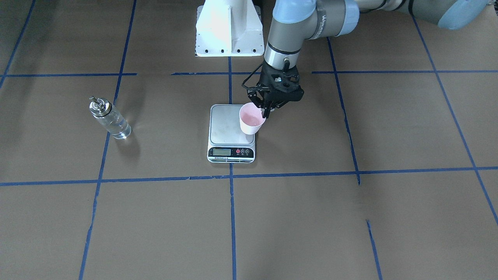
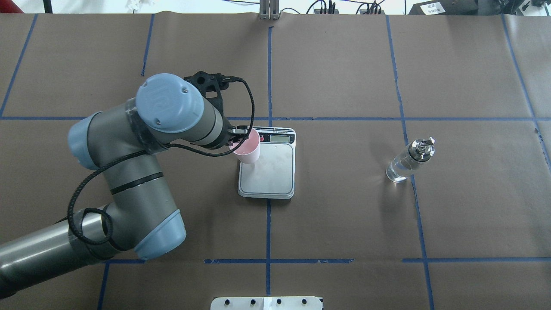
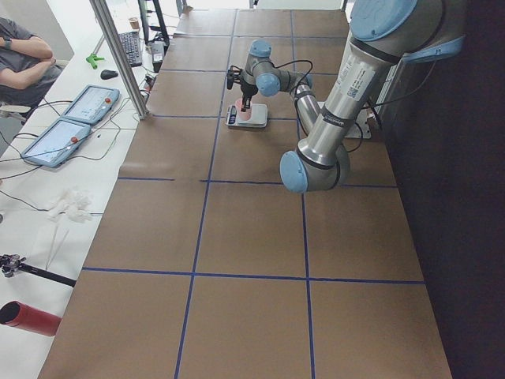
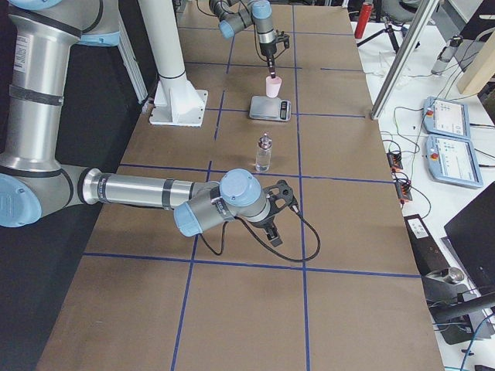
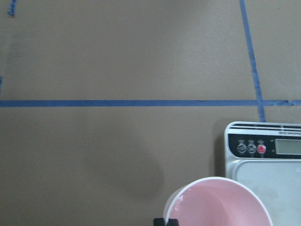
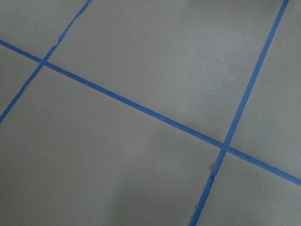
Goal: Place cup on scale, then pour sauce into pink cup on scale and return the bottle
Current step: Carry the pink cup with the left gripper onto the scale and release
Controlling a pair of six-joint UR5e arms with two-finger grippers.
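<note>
Overhead exterior, table [image 2: 344, 215]: we see a flat top covered in brown paper and divided into large squares by blue tape lines [image 2: 327, 119].
Room: in the exterior left view, a white side bench [image 3: 31, 237] runs along the table. It carries two touch-screen pendants [image 3: 59, 142] and loose cables. A person [image 3: 20, 55] with folded arms sits at its far end. The robot's white pedestal [image 1: 228, 29] stands at the table's edge.
Left gripper [image 1: 266, 112]: it points straight down, its fingers drawn narrow and pinched on the rim of the cup [image 1: 251, 119].
Cup position: it hangs mouth-up directly below the gripper, with the pink inside showing. Its base is over the edge of the scale [image 1: 225, 126] on the robot's left, close to the display strip. We cannot tell whether the base touches the platform.
Scale: it lies flat near the table's middle, on a tape line, with the display facing away from the robot.
Bottle [image 1: 111, 118]: it stands upright on the robot's right, well apart from the scale. The clear sauce [image 1: 116, 127] shows through the glass.
Right gripper [image 4: 277, 216]: it shows only in the exterior right view, high over the table, well apart from the bottle. We cannot tell how its fingers stand.
Count: we count one cup, one scale, one bottle, two arms and two pendants.
</note>
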